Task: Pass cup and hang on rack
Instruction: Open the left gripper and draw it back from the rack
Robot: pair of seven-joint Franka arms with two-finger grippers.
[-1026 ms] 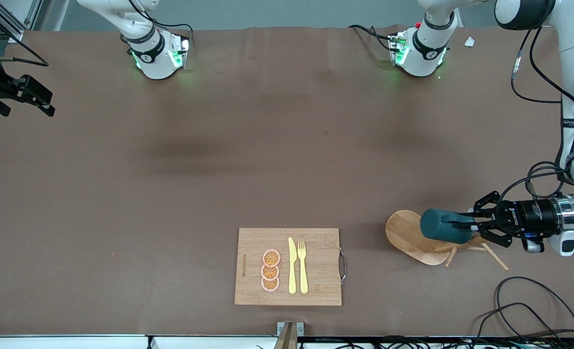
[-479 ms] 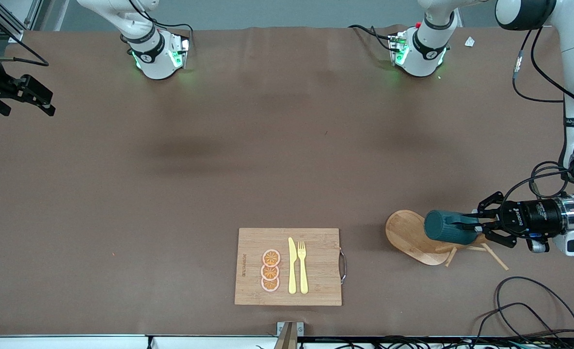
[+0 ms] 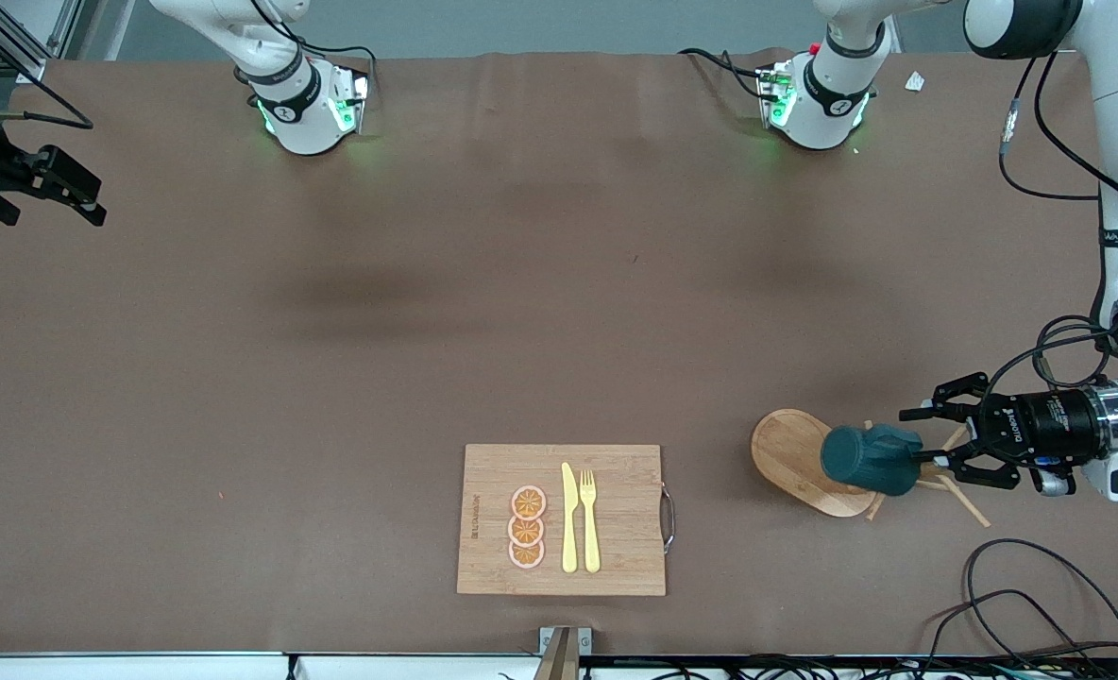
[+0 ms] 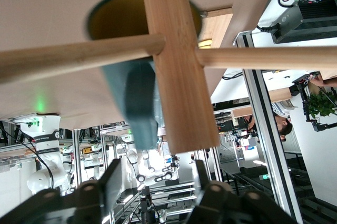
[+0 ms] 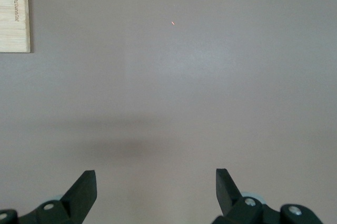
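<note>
The dark teal cup (image 3: 866, 459) lies sideways over the rack's oval base (image 3: 786, 453), against its pole and pegs (image 3: 965, 501). In the left wrist view its yellow-ochre inside (image 4: 121, 18) faces the camera. Its handle (image 4: 138, 103) sits beside the pole (image 4: 176, 60), under a peg (image 4: 63, 58). My left gripper (image 3: 925, 438) is open, just clear of the cup on the side toward the left arm's end of the table, and holds nothing; it also shows in the left wrist view (image 4: 157, 182). My right gripper (image 3: 87, 203) waits open and empty at the right arm's end of the table, and its own view (image 5: 155, 190) shows mostly bare table under it.
A bamboo cutting board (image 3: 616, 557) with orange slices (image 3: 527, 527), a yellow knife (image 3: 568, 519) and a fork (image 3: 589, 519) lies near the front camera; its corner shows in the right wrist view (image 5: 13, 10). Black cables (image 3: 1022, 604) lie near the rack at the table's corner.
My left gripper opened and let go of the cup, then drew back a little toward the left arm's end of the table. The cup dropped slightly on the rack. The right arm stayed still.
</note>
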